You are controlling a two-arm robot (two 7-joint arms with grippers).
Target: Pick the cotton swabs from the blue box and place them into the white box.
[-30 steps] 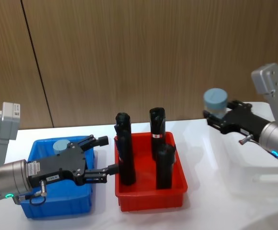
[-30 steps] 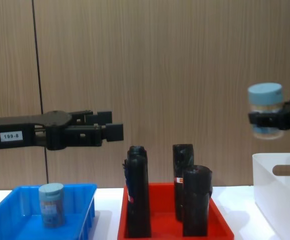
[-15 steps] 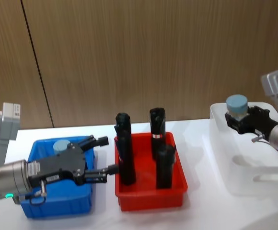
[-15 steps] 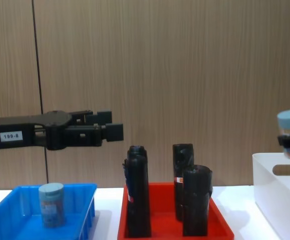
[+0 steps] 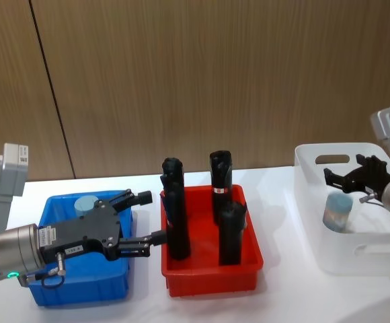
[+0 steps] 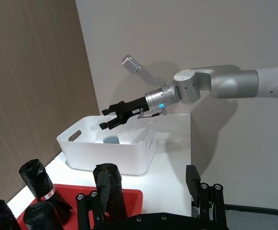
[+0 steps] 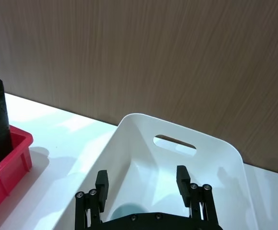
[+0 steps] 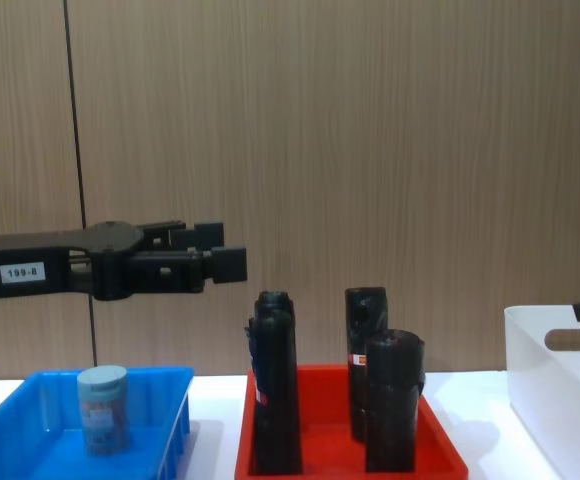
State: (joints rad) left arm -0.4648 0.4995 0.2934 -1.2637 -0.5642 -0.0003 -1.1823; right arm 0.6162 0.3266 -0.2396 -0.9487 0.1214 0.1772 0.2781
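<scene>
The worktop (image 5: 282, 296) carries three containers in a row: the blue box (image 5: 54, 296) toward its left edge, a red tray (image 5: 212, 279) in the middle near the front edge, and the white box (image 5: 356, 252) toward its right edge. One swab tub (image 5: 336, 210) stands upright on the floor of the white box, its pale blue lid below the rim; the left wrist view shows it as a blue disc (image 6: 111, 140) inside the box. The right pincer (image 5: 343, 168) hangs over the white box above this tub, with its fingers spread wide and holding nothing; the right wrist view shows the two fingers (image 7: 102, 179) apart over the box's interior. A second tub (image 5: 85, 204) stands upright in the back part of the blue box. The left pincer (image 5: 151, 217) hovers well above the blue box, as the chest view shows (image 8: 225, 250), pointing toward the red tray, its fingers wide and empty. Four black rolls (image 5: 175, 215) stand upright in the red tray.
</scene>
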